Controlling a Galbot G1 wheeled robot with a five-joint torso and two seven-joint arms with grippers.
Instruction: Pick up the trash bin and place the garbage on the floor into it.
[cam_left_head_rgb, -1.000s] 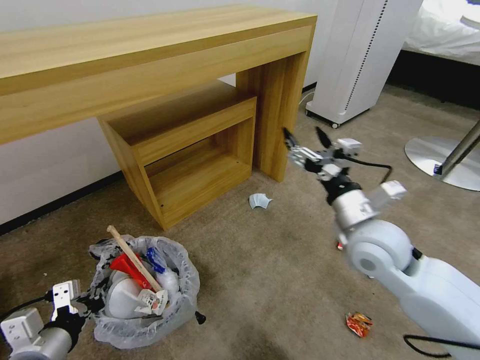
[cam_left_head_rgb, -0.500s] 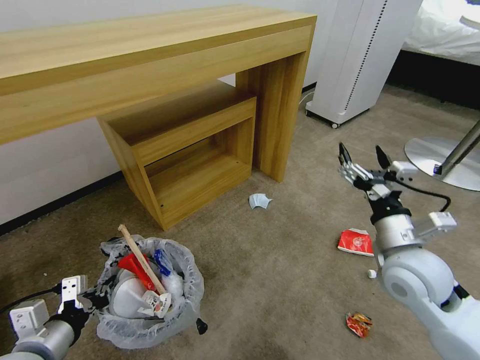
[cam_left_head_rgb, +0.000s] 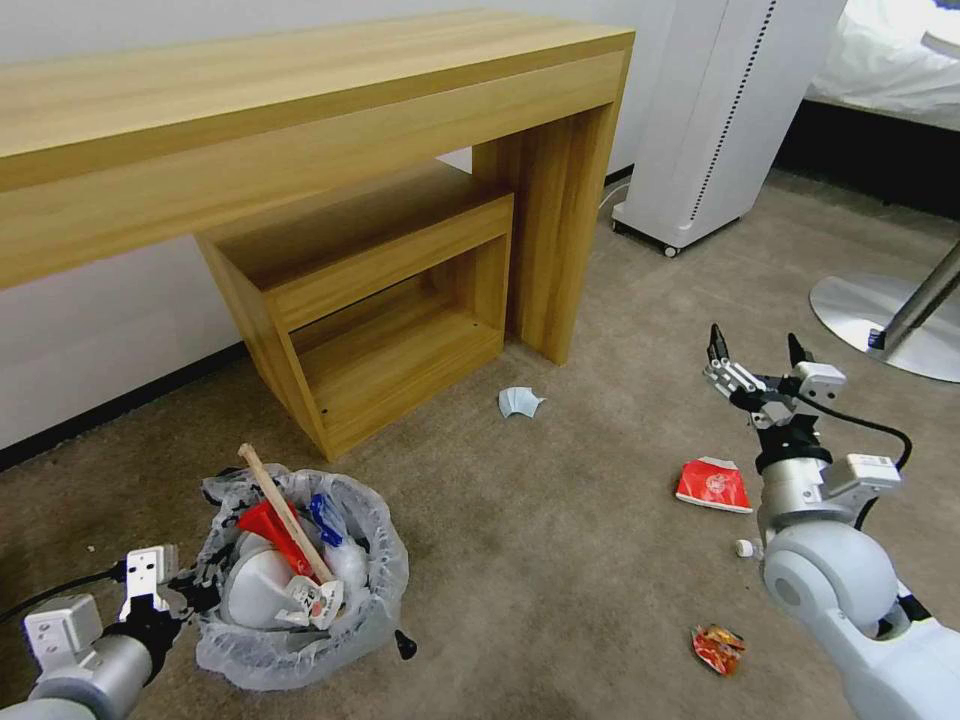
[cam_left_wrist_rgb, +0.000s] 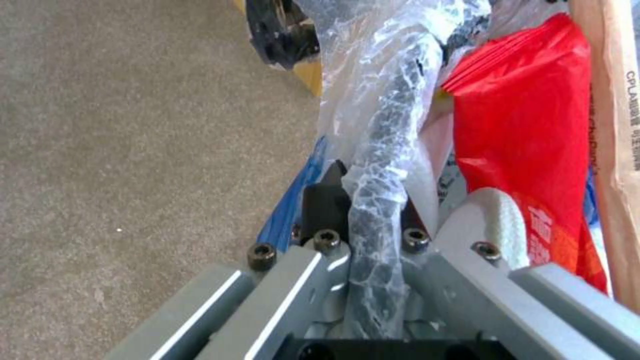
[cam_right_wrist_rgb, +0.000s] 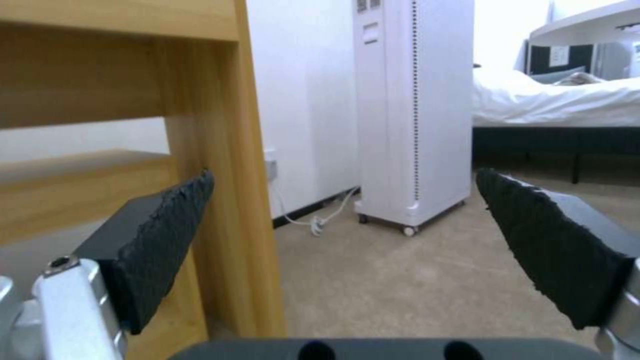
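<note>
The trash bin (cam_left_head_rgb: 375, 590), lined with a crinkly white bag, stands on the floor (cam_left_head_rgb: 560, 580) at the lower left. It holds a wooden stick (cam_left_head_rgb: 272, 498), a red wrapper (cam_left_head_rgb: 266, 529), a white slipper (cam_left_head_rgb: 252, 592) and a blue and clear plastic wrapper. My left gripper (cam_left_head_rgb: 192, 597) is shut on the bin's bag-covered rim (cam_left_wrist_rgb: 377, 150), with its jaws closed around that rim. My right gripper (cam_left_head_rgb: 755, 350) hangs open and empty above the carpet at the right, its pads (cam_right_wrist_rgb: 167, 235) wide apart. Garbage on the floor: a pale blue mask (cam_left_head_rgb: 520, 402), a red wrapper (cam_left_head_rgb: 713, 485), an orange packet (cam_left_head_rgb: 718, 647).
A wooden desk (cam_left_head_rgb: 300, 110) with a low shelf unit (cam_left_head_rgb: 390, 300) stands behind the bin. A white tower appliance (cam_left_head_rgb: 720, 110) is at the back right, a round metal base (cam_left_head_rgb: 880, 320) at the far right. A clear plastic bottle with a white cap (cam_left_head_rgb: 743, 548) lies by my right arm.
My right arm swung right and pulled back from the desk leg, uncovering the red wrapper on the carpet. The bin in my left gripper shifted slightly right.
</note>
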